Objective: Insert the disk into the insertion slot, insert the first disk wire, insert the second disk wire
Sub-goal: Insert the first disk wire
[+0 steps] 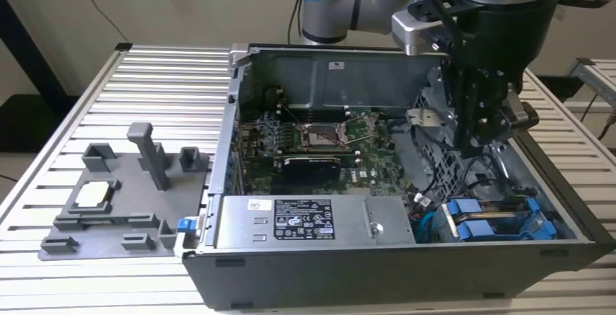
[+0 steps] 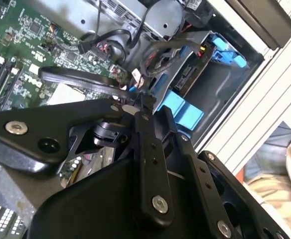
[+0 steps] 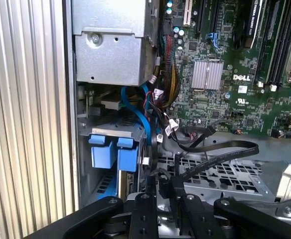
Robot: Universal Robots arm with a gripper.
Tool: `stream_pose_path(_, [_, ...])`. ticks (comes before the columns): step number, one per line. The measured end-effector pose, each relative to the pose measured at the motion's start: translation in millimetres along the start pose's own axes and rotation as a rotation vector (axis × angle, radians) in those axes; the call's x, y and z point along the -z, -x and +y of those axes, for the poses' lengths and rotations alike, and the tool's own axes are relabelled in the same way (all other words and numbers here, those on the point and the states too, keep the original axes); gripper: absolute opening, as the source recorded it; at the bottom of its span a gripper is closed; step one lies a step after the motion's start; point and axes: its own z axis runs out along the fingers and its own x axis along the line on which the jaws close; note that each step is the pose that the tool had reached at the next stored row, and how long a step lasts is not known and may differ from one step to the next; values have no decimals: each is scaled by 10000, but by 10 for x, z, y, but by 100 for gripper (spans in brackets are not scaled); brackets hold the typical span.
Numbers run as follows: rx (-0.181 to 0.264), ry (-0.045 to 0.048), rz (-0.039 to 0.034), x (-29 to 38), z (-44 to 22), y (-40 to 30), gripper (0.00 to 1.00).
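Observation:
My gripper (image 1: 474,151) hangs inside the open computer case, over its right-hand side in the exterior view. In both wrist views its fingers are part open around the end of a flat black disk wire (image 3: 220,149) that loops out over the perforated metal floor. The gripper (image 2: 138,102) has that wire (image 2: 80,79) between its fingers above the metal floor beside the motherboard, a short way from the drive cage. The disk's blue carrier (image 1: 495,221) sits in the grey insertion slot (image 1: 553,210) at the case's near right corner. Its blue tabs (image 3: 113,149) face the gripper (image 3: 164,186). The drive's metal body is hidden.
A grey power-supply box (image 1: 308,221) fills the case's near side beside the cage. A bundle of blue, black and coloured cables (image 3: 153,107) hangs between the box and the tabs. The motherboard (image 1: 308,138) lies behind. A grey fixture plate (image 1: 115,200) rests on the slatted table at the exterior view's left.

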Motion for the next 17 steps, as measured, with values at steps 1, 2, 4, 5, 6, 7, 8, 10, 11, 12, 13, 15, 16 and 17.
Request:
stream_pose_path(1, [3, 0, 7, -4, 1, 1, 26])
stream_pose_path(2, [3, -1, 7, -4, 1, 1, 26])
stream_pose_path(4, [2, -2, 8, -3, 1, 1, 26])
stream_pose_path(5, [2, -2, 8, -4, 1, 1, 26])
stream_pose_path(6, [2, -3, 8, -4, 1, 1, 26])
stream_pose_path(7, [2, -3, 8, -4, 1, 1, 24])
stream_pose_path(8, [2, -3, 8, -4, 1, 1, 18])
stream_pose_path(10, [2, -4, 8, -4, 2, 1, 18])
stream_pose_path(11, [2, -5, 8, -4, 1, 1, 16])
stream_pose_path(12, [2, -5, 8, -4, 2, 1, 16])
stream_pose_path(13, [2, -6, 8, -4, 1, 1, 16])
stream_pose_path(15, [2, -6, 8, -4, 1, 0, 16])
stream_pose_path(16, [2, -7, 7, -4, 2, 1, 16])
stream_pose_path(17, [2, -7, 7, -4, 1, 1, 16])
